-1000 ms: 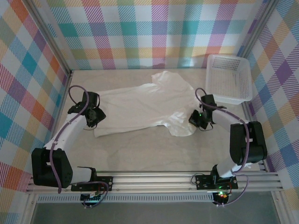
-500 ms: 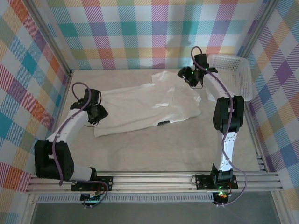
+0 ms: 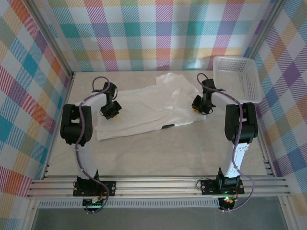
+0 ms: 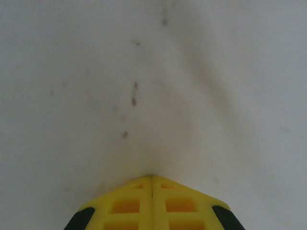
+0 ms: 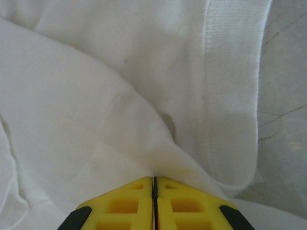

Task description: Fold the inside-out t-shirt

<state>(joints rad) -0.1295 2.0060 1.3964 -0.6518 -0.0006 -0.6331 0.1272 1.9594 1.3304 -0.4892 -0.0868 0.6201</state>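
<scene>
The inside-out t-shirt (image 3: 144,112) lies spread out flat in the middle of the table (image 3: 168,153). It is white and plain. From up high, you can see the whole shirt. A white basket (image 3: 233,58) sits in the far right corner, just beside the shirt and not touching it.

From up high, the left gripper (image 3: 111,109) is down on the left part of the shirt. The right gripper (image 3: 197,104) is down on the right edge of the shirt. They look small from there, and you cannot tell how the fingers stand.

The wrist cameras show that up close. The left gripper (image 4: 152,176) has its yellow fingers (image 4: 127,205) pressed tight together. The cloth wrinkles in toward the tips, so it is pinching the shirt.

The right gripper (image 5: 154,178) also has its fingers squeezed together, with just a thin line between them. A soft fold of the shirt runs right into the tips. Next to it is the thick hem (image 5: 230,96), with bare table past it.
</scene>
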